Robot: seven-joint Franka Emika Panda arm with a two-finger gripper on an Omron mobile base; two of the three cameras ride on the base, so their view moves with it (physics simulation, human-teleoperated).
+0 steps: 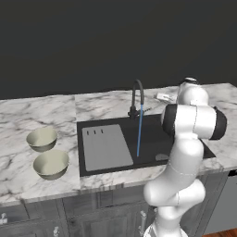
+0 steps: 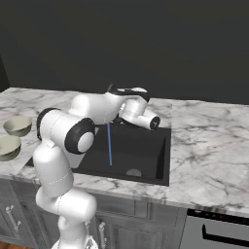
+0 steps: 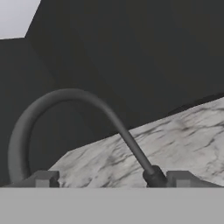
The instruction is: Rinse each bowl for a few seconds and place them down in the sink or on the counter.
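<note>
Two bowls (image 1: 42, 138) (image 1: 51, 164) sit side by side on the counter (image 1: 28, 115) left of the black sink (image 1: 152, 139); a thin stream of water (image 1: 139, 132) runs from the faucet (image 1: 137, 95); the gripper (image 3: 107, 179), jaws spread wide and empty, hovers close at the faucet's base.

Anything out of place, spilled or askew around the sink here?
Nothing spilled or damaged. The one oddity: water streams from the faucet into the sink with nothing under it, while both bowls sit upright on the counter.
</note>
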